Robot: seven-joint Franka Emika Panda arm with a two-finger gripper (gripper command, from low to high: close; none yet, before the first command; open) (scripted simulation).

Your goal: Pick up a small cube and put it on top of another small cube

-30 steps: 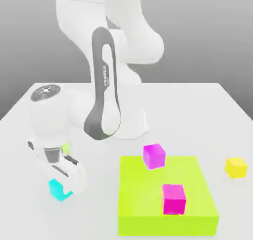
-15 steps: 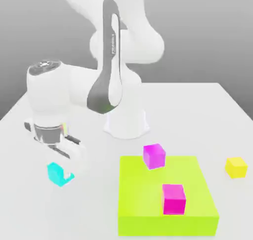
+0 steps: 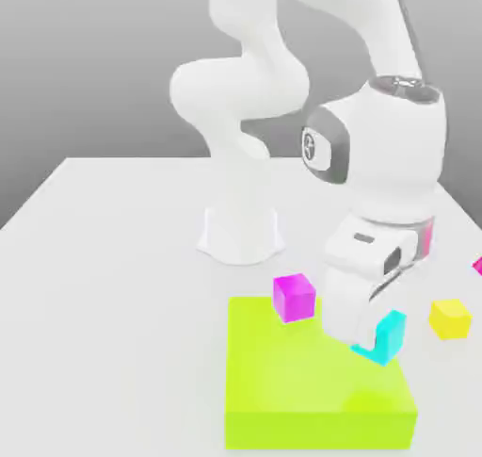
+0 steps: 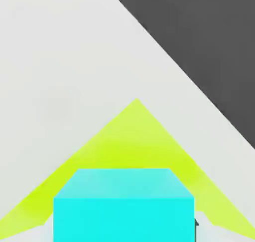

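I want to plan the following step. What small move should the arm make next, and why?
Probably a slow descent. The claw holds the cyan cube above the lime block, about where a pink cube was a second ago, so easing down should seat it there.

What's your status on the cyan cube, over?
Gripper shut on small cyan cube, carried over the lime-green slab. Pink cube on the slab's far edge, to the exterior view's left. Small yellow cube off to the right.
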